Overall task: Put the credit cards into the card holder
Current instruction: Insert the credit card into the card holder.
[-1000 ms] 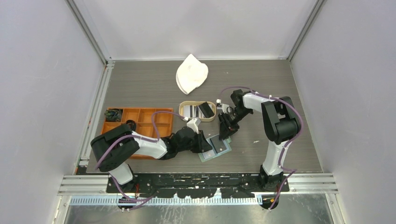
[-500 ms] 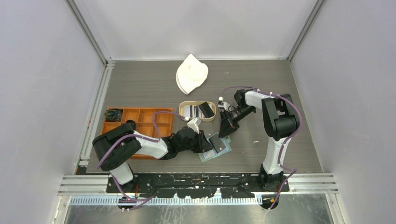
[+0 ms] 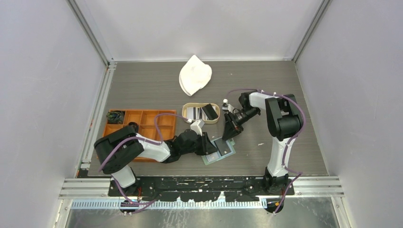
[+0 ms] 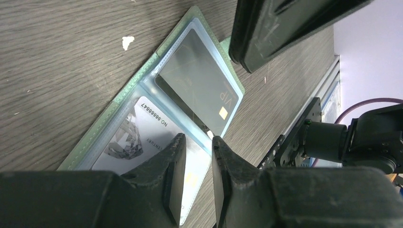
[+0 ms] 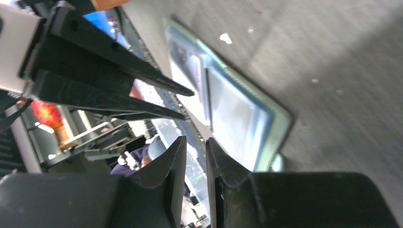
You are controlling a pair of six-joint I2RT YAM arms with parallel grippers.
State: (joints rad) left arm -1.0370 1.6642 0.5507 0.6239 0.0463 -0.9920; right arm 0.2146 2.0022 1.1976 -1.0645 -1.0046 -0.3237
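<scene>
The sage-green card holder lies open on the table between both grippers. A black card sits in its far clear pocket and a white card with a diamond print in the near one. My left gripper hovers low over the near pocket's edge, jaws slightly apart, open, with nothing between them. My right gripper is just beyond the holder, also narrowly open and empty. From above, the left gripper and right gripper flank the holder. More credit cards lie in the wooden tray.
The oval tan wooden tray stands just behind the holder. An orange compartmented tray is on the left, under the left arm. A white cloth lies at the back. White crumbs dot the table.
The dark card that stood tilted over the holder half a second ago now lies flat in its far pocket. The right gripper has drawn back a little; the left one barely moved.
</scene>
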